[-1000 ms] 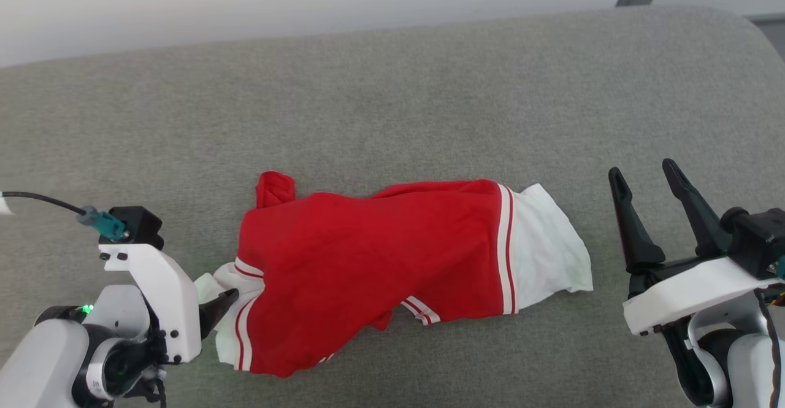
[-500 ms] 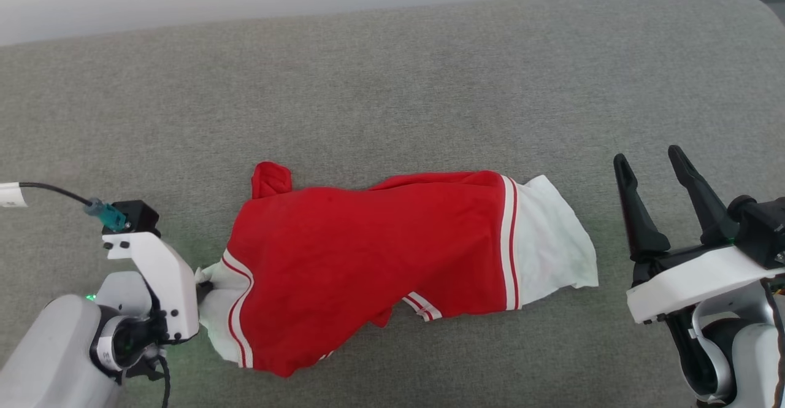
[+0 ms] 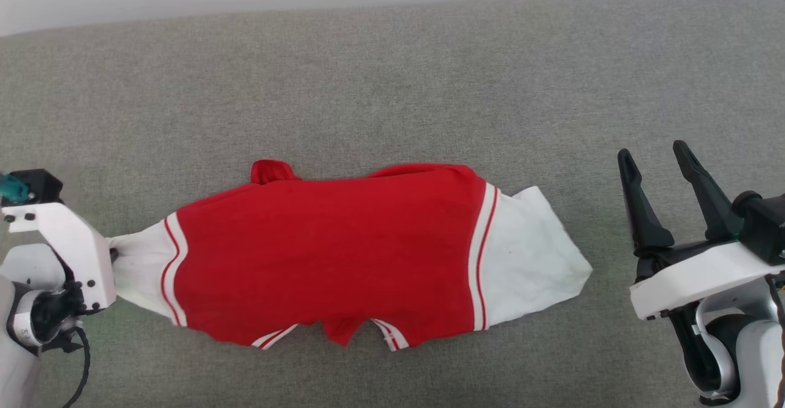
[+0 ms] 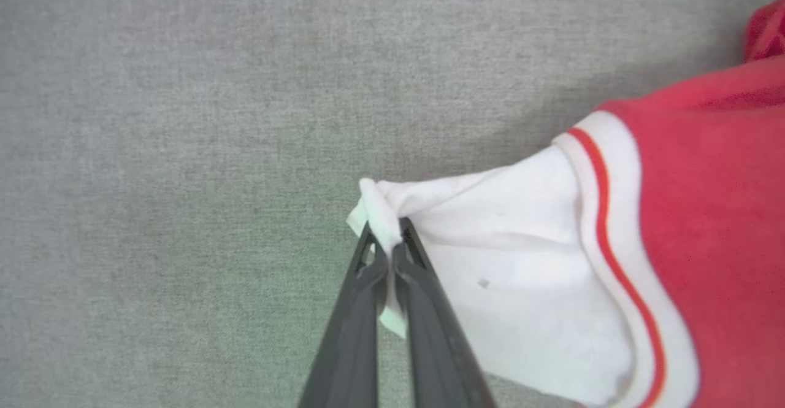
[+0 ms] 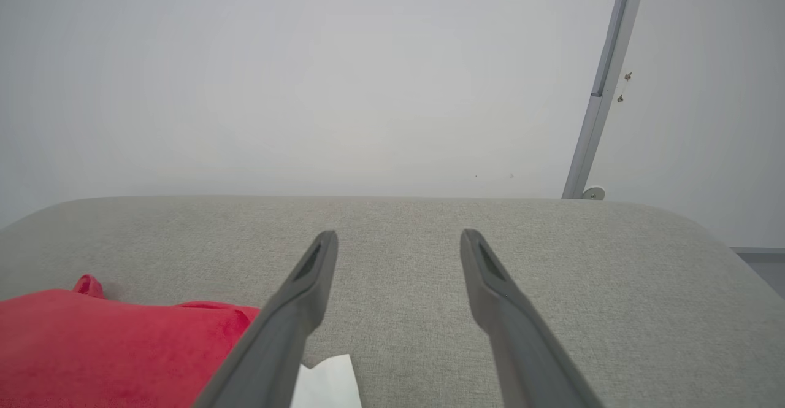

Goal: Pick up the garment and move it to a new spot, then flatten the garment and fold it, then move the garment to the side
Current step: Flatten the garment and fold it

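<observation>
My left tool [image 4: 385, 236] is clenched on a bunched corner of the white cuff [image 4: 503, 254], its fingers pressed together with the cloth pinched between them. This is the left end of the garment [image 3: 325, 254]. From there the garment lies drawn out lengthwise on the grey fabric surface [image 3: 392, 76], with the red body in the middle and a second white end [image 3: 527, 248] toward my right. My right tool [image 3: 654, 150] is released, fingers spread, holding nothing, just beyond that white end and not touching it.
</observation>
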